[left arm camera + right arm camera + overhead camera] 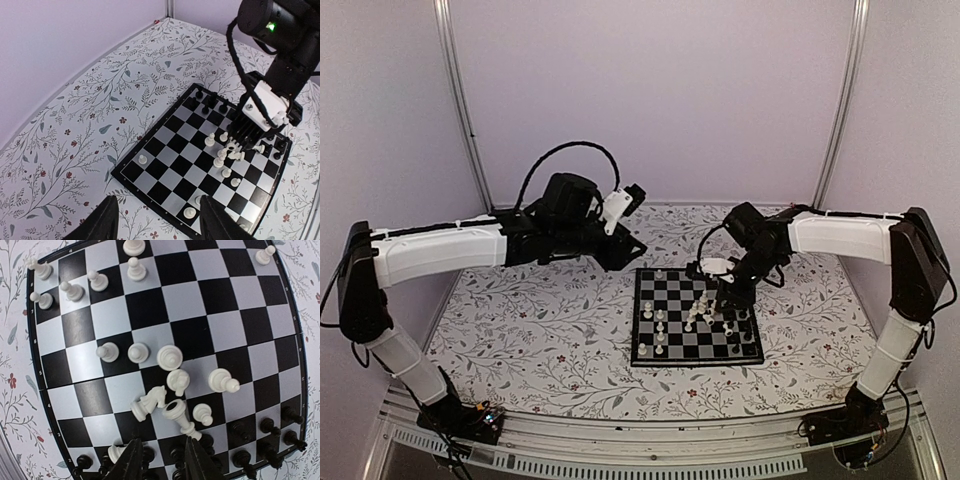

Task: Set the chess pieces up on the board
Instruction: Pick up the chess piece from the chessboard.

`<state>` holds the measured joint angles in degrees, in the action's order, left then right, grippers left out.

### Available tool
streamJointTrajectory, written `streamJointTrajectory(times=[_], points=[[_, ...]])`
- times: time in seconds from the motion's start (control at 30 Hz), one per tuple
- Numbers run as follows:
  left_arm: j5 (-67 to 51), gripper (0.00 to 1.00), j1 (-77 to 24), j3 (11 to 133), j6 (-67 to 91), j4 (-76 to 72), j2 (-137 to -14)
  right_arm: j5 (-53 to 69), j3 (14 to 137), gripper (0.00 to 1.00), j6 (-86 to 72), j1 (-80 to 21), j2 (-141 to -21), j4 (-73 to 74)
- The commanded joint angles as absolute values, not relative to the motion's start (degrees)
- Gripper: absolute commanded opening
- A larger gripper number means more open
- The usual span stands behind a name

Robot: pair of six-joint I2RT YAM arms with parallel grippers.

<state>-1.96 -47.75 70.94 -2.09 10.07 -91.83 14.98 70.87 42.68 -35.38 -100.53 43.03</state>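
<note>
Pieces (170,357) just beneath right pincer (163,452)

Faint rank numerals along board (39,371) border

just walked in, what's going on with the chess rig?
Setup is partway done. The right gripper is down over a jumble of white pieces in the middle of the board. Several of them lie on their sides, and I cannot tell whether it holds one. The left gripper hangs open and empty by the board's far left corner. Along one edge the black pieces crowd together, and more white pieces stand near the opposite edge.
</note>
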Motion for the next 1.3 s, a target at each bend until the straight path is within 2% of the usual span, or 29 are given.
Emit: streamJointTrajectory(times=[0.0,0.83,1.07,1.27], points=[[-0.8,0.56,-48.4,69.0,-0.3,8.0,-88.6,13.0,74.6,0.33,43.8,-35.8,-104.1,42.5],[1.5,0.57,-48.4,64.2,2.1,5.6,-83.9,9.2,79.3,0.34,49.0,-38.3,-113.2,45.1],[0.9,0.57,-48.4,64.2,2.2,5.6,-83.9,10.9,81.0,0.25,47.2,-39.0,-114.1,47.1],[0.5,0.57,-48.4,64.8,1.7,5.3,-84.7,12.0,80.8,0.23,45.8,-39.0,-111.7,47.3]])
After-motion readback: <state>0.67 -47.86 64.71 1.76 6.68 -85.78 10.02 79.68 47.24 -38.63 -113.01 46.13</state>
